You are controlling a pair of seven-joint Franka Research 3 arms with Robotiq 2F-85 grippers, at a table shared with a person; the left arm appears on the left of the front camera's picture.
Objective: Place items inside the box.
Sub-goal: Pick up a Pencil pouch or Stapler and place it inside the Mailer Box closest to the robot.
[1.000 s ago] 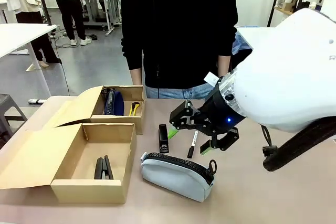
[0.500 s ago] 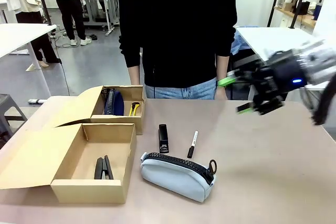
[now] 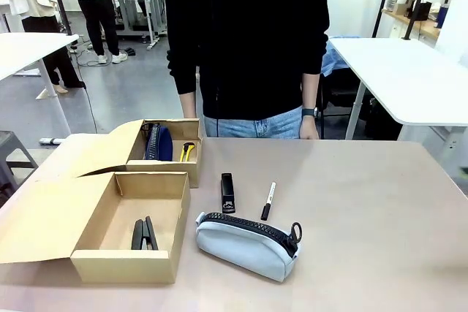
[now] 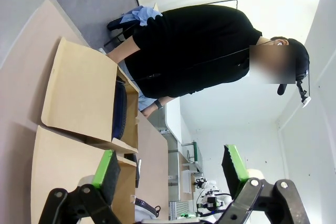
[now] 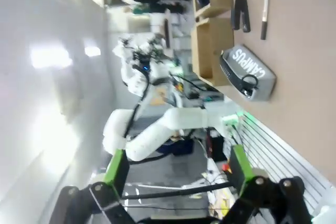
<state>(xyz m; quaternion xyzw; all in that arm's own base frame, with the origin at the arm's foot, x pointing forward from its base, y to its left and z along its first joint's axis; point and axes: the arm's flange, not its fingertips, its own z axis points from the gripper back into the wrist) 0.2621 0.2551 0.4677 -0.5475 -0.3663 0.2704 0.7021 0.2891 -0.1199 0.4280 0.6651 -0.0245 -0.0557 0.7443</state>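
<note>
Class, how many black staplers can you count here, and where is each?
2. One black stapler lies inside the near brown cardboard box; the second black stapler lies on the beige table, left of the black-and-white marker pen. The far box could hide more.

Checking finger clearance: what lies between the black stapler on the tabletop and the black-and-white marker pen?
Nothing: in the front view, bare tan tabletop separates the black stapler from the black-and-white marker pen; they lie apart.
</note>
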